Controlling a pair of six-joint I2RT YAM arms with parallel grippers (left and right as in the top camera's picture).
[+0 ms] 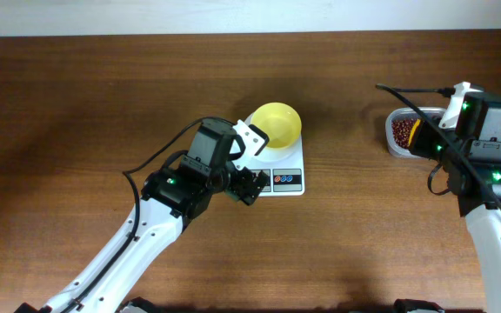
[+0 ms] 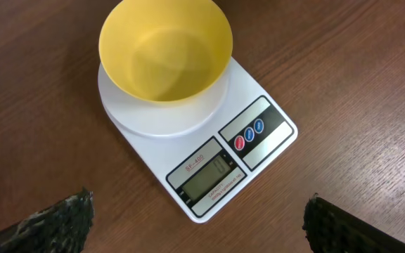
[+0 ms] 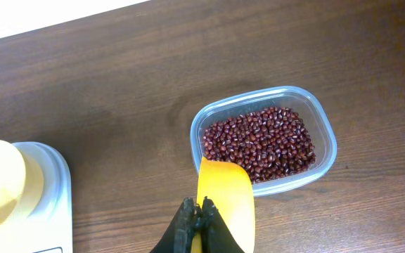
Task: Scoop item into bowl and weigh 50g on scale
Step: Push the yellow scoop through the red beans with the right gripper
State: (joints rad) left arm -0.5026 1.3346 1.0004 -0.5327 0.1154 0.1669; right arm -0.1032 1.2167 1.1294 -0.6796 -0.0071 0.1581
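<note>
Staged for loading: empty bowl (image 2: 165,49) on scale (image 2: 188,151).
Clamps right gripper (image 3: 198,223) on scoop (image 3: 225,193), tip at tub (image 3: 327,137) rim by beans (image 3: 262,140), ready to dip; holds left gripper (image 1: 249,184) jaws apart above scale's display, off platform.

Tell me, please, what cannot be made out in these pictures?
- Scale reading: in the left wrist view the digits are too faint; overhead, the left gripper covers the display.
- Scoop: the right wrist view does not show whether it is loaded, and the bottom edge cuts it off.
- Tub of beans: overhead, partly hidden by the right arm.
</note>
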